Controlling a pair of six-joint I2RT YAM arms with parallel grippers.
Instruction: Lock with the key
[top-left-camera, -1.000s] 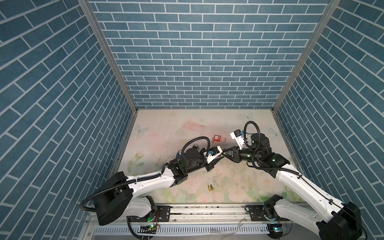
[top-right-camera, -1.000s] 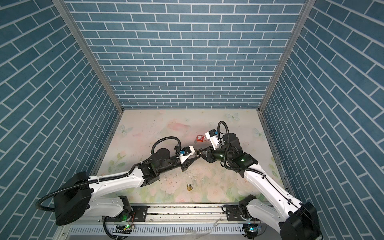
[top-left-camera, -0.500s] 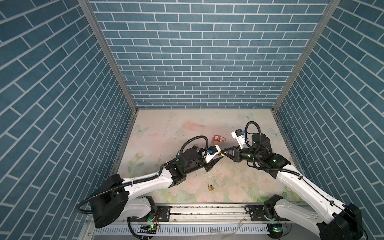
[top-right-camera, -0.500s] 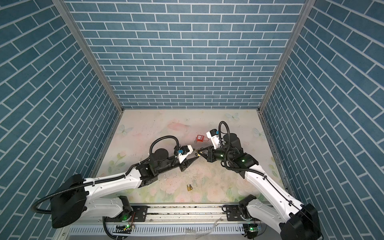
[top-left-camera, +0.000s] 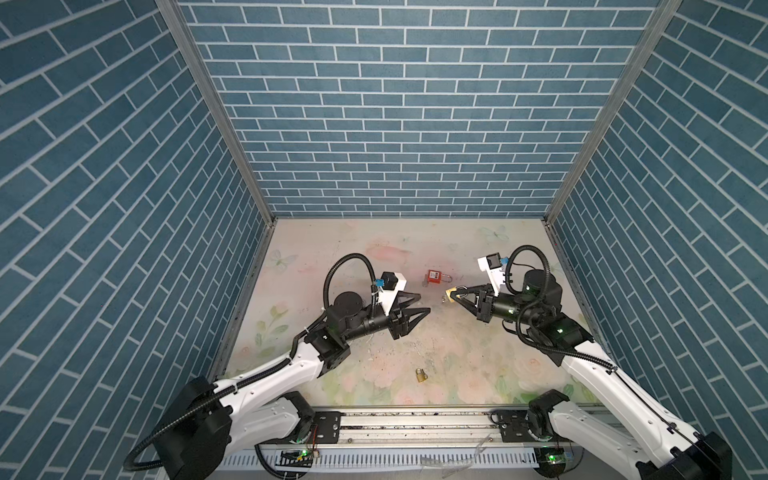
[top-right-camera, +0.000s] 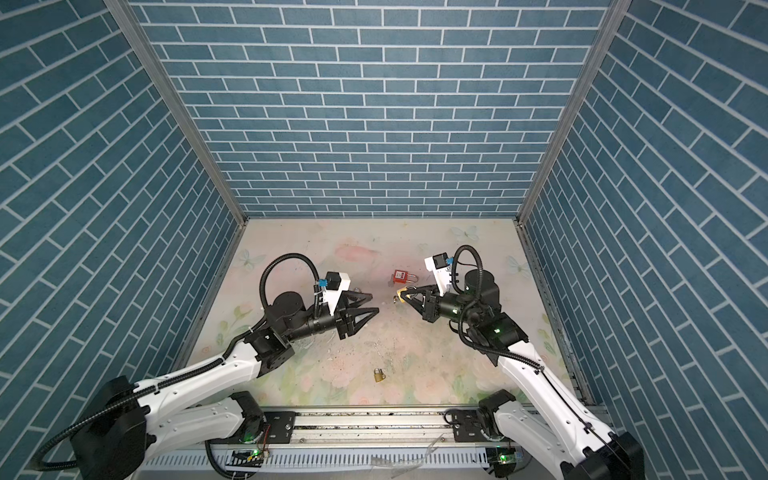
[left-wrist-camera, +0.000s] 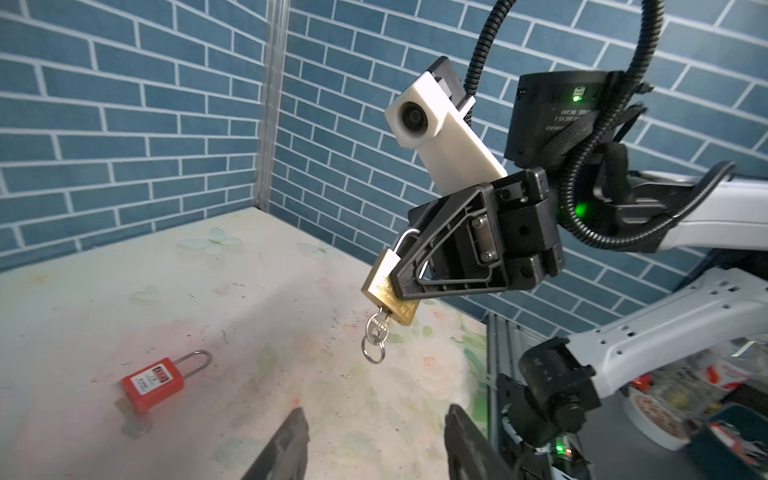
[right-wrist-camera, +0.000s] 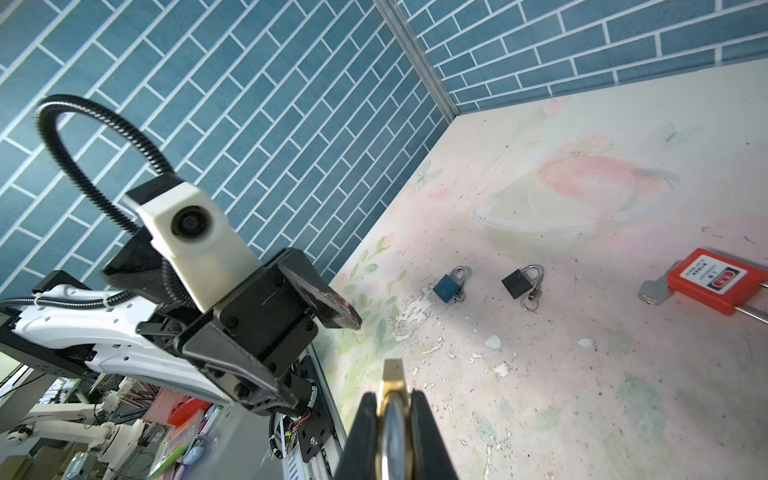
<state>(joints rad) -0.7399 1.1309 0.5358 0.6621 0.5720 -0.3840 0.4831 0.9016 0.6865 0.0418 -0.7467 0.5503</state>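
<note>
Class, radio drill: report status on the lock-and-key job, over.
Left gripper open, empty, short of the key. Right gripper shut on brass padlock, key in its keyhole. Nothing between them; red padlock lies on table.

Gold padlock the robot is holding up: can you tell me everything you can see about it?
The brass padlock looks like shiny yellow metal with a silver shackle on top, partly hidden, so I cannot tell if it is clicked shut. Tiny stamped writing is unreadable. A silver key sticks in its bottom, with a key ring dangling. It hangs tilted in the air above the table, pinched by the right gripper's fingers. Nothing else touches it.
</note>
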